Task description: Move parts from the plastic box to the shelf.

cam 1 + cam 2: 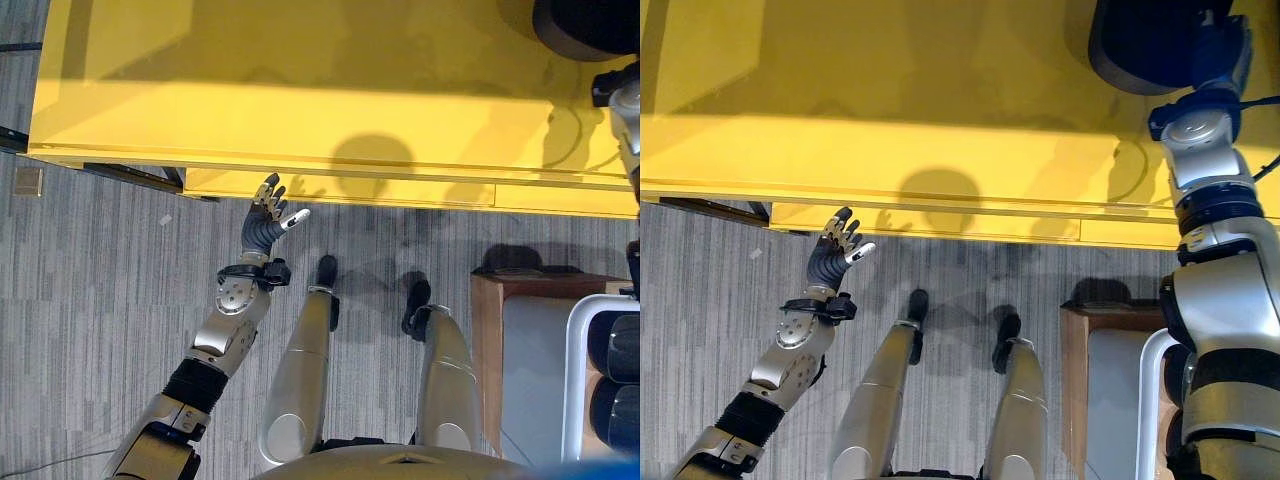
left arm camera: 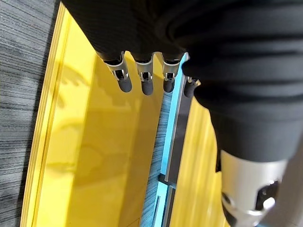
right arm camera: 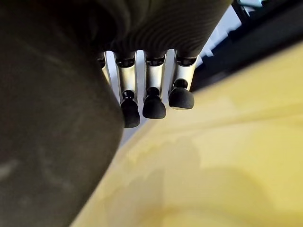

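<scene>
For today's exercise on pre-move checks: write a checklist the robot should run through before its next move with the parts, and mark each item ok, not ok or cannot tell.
1. Left hand free of any part: ok, fingers relaxed and holding nothing, just short of the yellow shelf edge.
2. Right hand empty: not ok, fingers closed around a dark part over the yellow surface.
3. Dark part resting on the shelf: ok.
4. Parts left in the white box: ok, dark parts visible inside.
5. Box sitting steadily on the wooden stand: cannot tell.

arms silver-grey | left hand (image 1: 265, 222) dark ribbed cover | fingertips (image 3: 154, 107) dark
</scene>
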